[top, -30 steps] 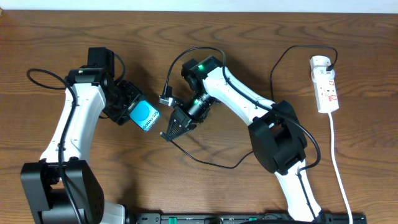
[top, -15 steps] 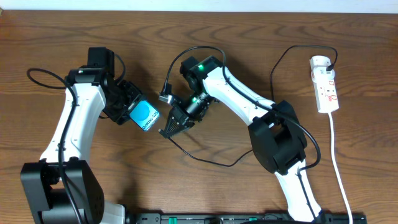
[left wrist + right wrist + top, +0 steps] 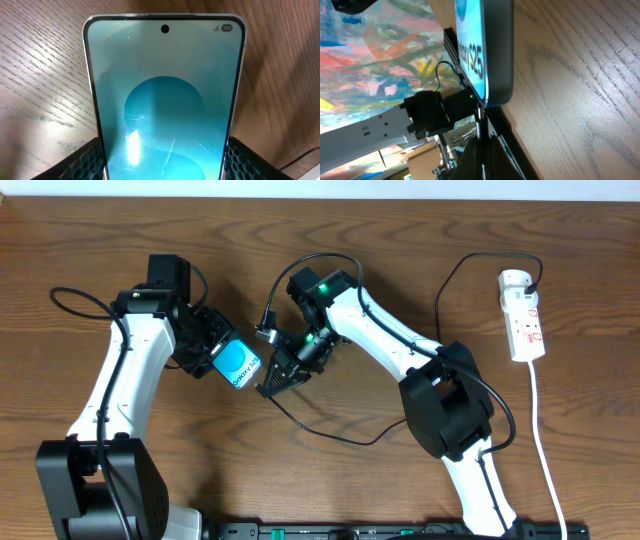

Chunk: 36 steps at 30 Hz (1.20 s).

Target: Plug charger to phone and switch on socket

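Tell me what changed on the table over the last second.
The left end effector carried the phone slightly right. The right end effector, pinching the charger tip, edged up and left, so tip and phone now nearly meet. Whether the tip is seated cannot be told. Nothing was grasped or released. The power strip and its white cord stayed put.
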### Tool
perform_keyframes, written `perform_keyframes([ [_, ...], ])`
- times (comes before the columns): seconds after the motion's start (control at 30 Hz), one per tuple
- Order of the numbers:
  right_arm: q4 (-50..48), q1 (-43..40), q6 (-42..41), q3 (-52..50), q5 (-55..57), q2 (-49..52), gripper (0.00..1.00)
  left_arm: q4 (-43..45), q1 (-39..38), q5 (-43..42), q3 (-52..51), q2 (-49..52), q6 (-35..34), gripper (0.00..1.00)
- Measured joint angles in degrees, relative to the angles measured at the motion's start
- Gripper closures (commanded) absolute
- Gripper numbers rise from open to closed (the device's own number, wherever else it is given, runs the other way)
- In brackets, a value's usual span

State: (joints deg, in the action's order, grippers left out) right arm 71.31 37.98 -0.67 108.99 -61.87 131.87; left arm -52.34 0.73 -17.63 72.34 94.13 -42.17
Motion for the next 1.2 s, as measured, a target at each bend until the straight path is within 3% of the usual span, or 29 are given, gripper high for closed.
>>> perform_keyframes([
  [1.2,-4.3,0.0,-4.4,0.0,1.0,0.0,0.99,-0.5,0.0,0.9,0.0,0.0,0.0,0.93],
])
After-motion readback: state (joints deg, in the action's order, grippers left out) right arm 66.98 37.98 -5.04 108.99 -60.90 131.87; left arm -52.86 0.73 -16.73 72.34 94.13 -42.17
